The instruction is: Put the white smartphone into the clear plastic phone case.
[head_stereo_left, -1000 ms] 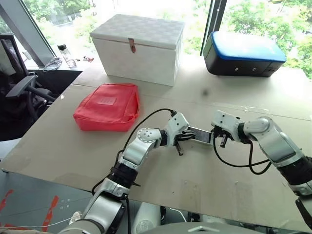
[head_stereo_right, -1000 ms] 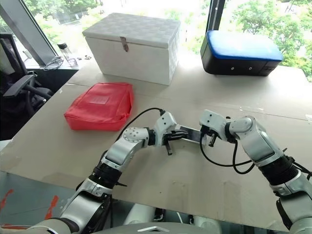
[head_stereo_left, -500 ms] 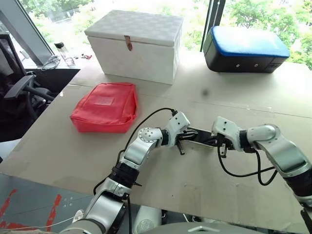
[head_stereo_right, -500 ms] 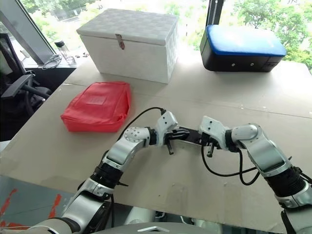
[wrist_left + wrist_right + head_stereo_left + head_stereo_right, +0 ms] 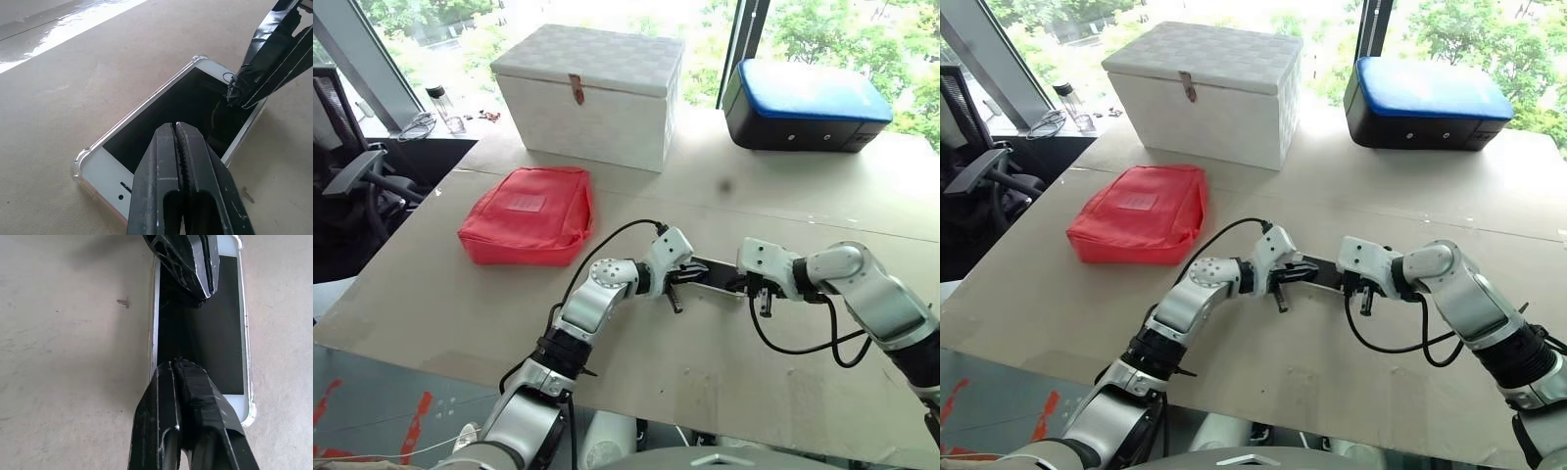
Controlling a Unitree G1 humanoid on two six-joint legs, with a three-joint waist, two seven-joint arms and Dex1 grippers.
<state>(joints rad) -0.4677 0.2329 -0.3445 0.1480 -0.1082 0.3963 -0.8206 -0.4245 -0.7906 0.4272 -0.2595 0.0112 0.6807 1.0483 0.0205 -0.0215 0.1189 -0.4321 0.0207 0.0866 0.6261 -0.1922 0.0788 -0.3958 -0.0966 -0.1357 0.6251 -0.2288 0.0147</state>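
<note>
Both pincers, left point(image 5: 177, 134) and right point(image 5: 177, 369), are pressed together, tips over the white smartphone point(image 5: 171, 117), likely seating it into the clear plastic phone case point(image 5: 78, 166) on the table point(image 5: 73, 88).

no readable text, brand, number or sign anywhere, red pouch point(image 5: 529, 214) carries a small patch that may be a label, too small to read, white smartphone point(image 5: 166, 122) screen dark, bezel blank, white box point(image 5: 594, 95) unmarked
</note>
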